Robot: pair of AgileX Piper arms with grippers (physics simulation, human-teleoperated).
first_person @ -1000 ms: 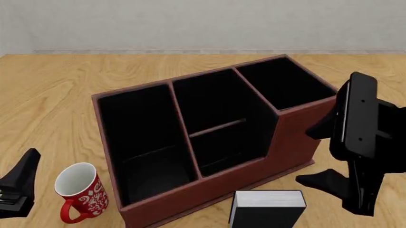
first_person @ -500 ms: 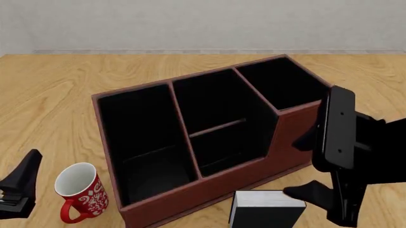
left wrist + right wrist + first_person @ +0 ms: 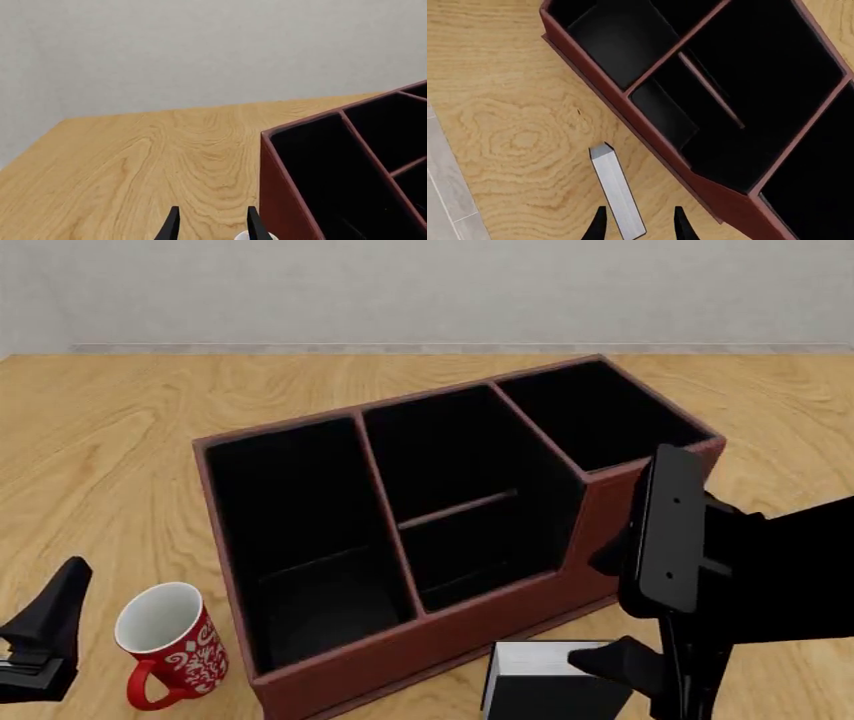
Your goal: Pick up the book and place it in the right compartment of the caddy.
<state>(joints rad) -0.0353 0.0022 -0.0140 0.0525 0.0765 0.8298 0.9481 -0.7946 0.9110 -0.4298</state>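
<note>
Presently the task stands at its approach stage — the book rests on the table just in front of the caddy, at the near edge of the front view, and nothing has been lifted or placed. In the right wrist view the book's white page edge shows as a pale strip running in between the spread fingers of the right gripper, which hovers above it; the jaws stand parted, and no contact with the book can be made out. The left gripper sits idle at the table's left side near the red mug, its jaws likewise apart and holding nothing. Remaining work, by my judgement: descend over the book, close on it, lift, carry it to the caddy's taller end and lower it in. As to containers — the right compartment, the small squarish section with the higher walls, shows only its black lining and holds nothing; the middle section with its low divider and the wide section also appear bare. The mug's interior looks white and empty from the front view.
</note>
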